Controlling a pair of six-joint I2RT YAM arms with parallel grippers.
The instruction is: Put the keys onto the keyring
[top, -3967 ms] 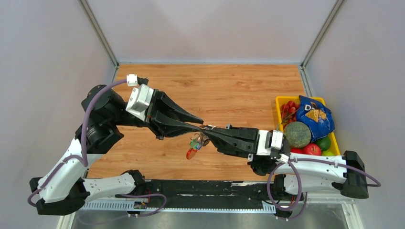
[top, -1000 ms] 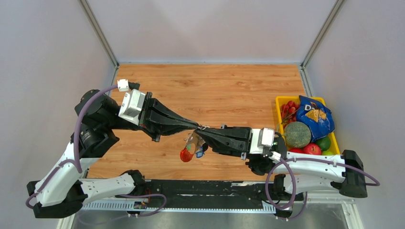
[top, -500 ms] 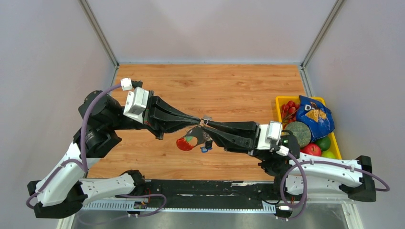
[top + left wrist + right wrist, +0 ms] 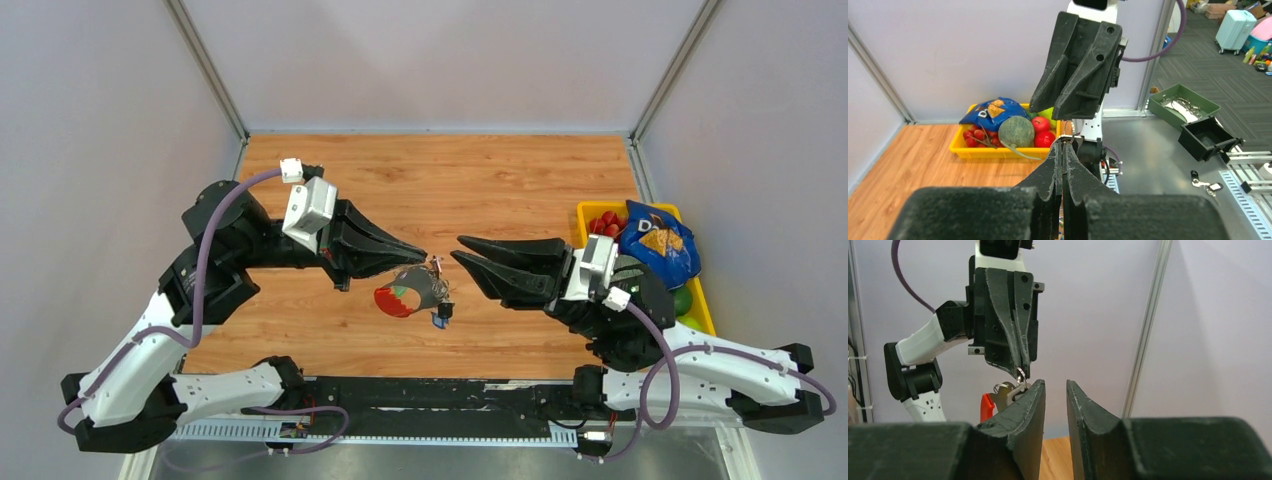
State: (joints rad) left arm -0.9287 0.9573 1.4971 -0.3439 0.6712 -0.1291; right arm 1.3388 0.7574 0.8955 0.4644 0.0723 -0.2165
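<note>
One keyring (image 4: 1020,373) pinched, right wrist; blue piece (image 4: 441,319), overhead

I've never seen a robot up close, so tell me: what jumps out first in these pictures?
Two black grippers face off above the wooden table: the left gripper pinches the keyring, its red tag dangling, while the right gripper gapes open opposite. At the right edge sits a yellow bin of fruit.

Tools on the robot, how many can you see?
2. The left tool pinches the keyring; the right tool faces it, open and empty.
</note>
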